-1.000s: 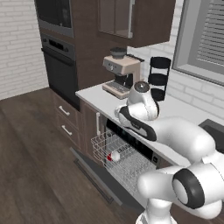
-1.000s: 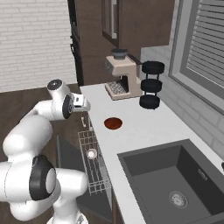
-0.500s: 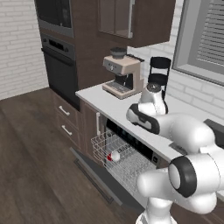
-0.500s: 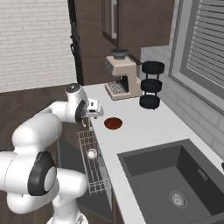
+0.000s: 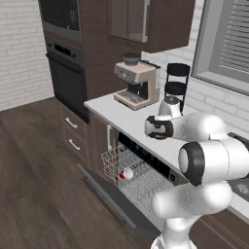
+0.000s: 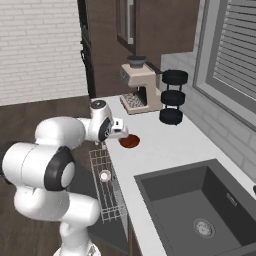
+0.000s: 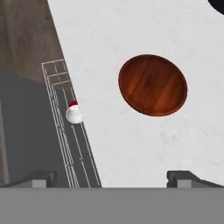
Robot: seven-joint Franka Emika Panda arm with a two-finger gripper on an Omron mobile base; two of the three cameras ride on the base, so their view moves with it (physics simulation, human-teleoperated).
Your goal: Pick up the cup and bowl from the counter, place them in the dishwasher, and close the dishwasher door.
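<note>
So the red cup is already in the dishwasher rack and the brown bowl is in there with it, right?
Not quite. The cup is in the dishwasher rack, but the bowl is on the counter, as the hand view shows, with the gripper over it.

- My left base view looks forward-down from behind-left, along the counter (image 5: 109, 108).
- Right base view does likewise from behind-right, over the sink (image 6: 200, 200).
- Hand view looks straight down, close.
- All share the bowl (image 7: 152, 85) area and dishwasher (image 5: 141, 177) rack.
</note>
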